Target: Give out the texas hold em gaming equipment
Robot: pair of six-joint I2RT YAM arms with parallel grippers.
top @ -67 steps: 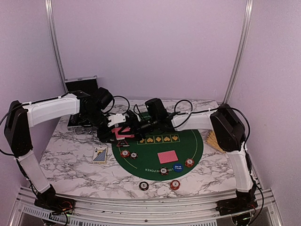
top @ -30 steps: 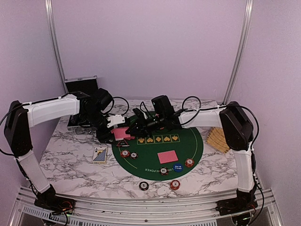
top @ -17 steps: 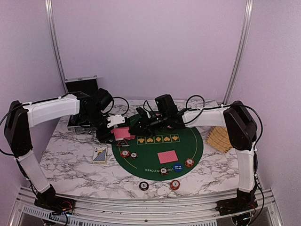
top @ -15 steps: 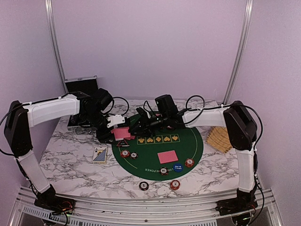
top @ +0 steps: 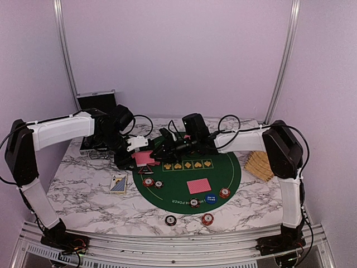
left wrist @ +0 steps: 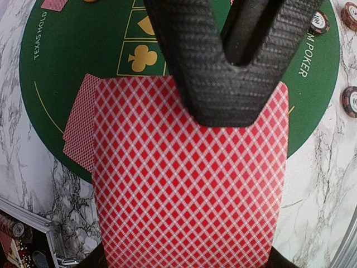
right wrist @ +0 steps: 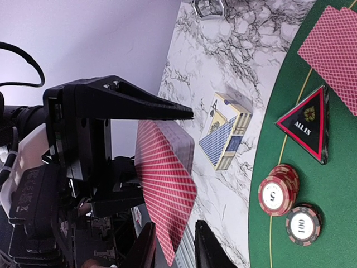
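**Top view.** The left gripper (top: 137, 149) hangs over the far-left rim of the green mat (top: 178, 180) and holds a deck of red-backed cards (top: 146, 159). The right gripper (top: 163, 149) meets it from over the mat's far part. On the mat lie face-down cards (top: 198, 186) near the centre. A blue button (top: 210, 197) and dark-red chips (top: 224, 193) sit along the near rim, and a black triangular marker (top: 146, 169) sits at the left rim. A card box (top: 118, 183) lies on the marble just left of the mat. A black case (top: 96, 100) stands well beyond the mat's far-left side.

**Left wrist view.** The left gripper (left wrist: 226, 109) has its jaws well apart, gripping the deck (left wrist: 189, 190) between them, which hangs above the mat's (left wrist: 83, 50) rim. Two overlapping cards (left wrist: 78, 128) lie on the mat beside the deck. Chips (left wrist: 351, 100) rest on the marble just off the mat.

**Right wrist view.** The right gripper (right wrist: 174, 223) has its jaws apart, one on either side of the deck's (right wrist: 167, 178) lower corner. Whether they touch the deck cannot be told. The left gripper (right wrist: 111, 106) grips the deck from above. On the mat (right wrist: 334, 184) the marker (right wrist: 304, 129) lies at the rim with chips (right wrist: 277, 192) close by. The card box (right wrist: 226, 137) stands off the mat, beside the marker.
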